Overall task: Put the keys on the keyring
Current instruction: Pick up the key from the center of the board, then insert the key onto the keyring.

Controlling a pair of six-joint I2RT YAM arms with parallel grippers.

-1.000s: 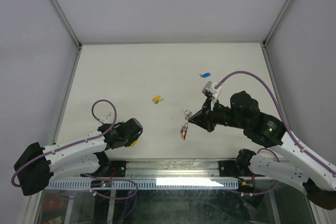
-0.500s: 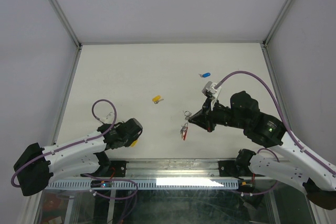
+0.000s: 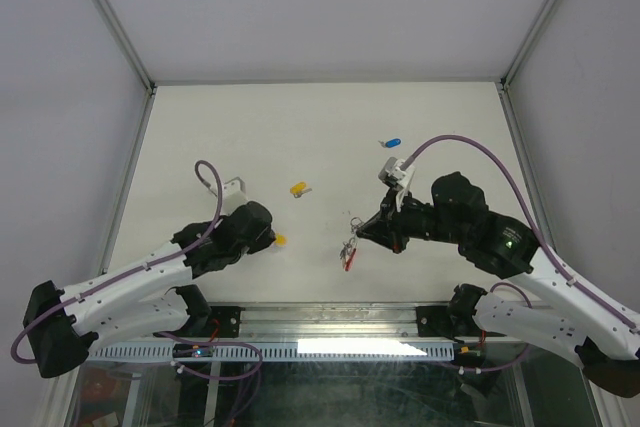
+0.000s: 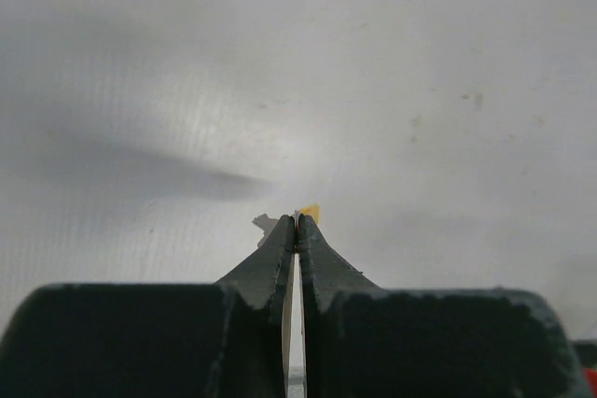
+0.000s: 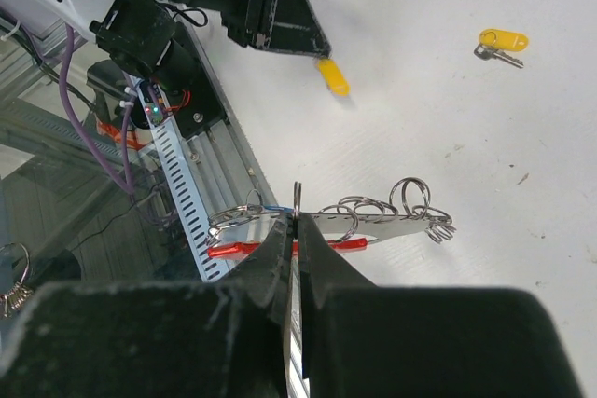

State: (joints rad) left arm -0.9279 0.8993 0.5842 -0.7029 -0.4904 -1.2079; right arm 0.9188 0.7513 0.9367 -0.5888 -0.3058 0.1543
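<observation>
Centrally, right jaws closed tight on keyring [image 5: 373, 221], lower left, left jaws clamping yellow key [image 5: 333, 77] at tips

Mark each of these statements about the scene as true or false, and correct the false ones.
1. The left tool is shut on a yellow key. True.
2. The right tool is open and holds nothing. False: it is shut on a ring of the keyring.
3. A blue key lies on the table, apart from both tools. True.
4. The second yellow key already hangs on the keyring. False: it lies by itself on the table, apart from the keyring.
</observation>
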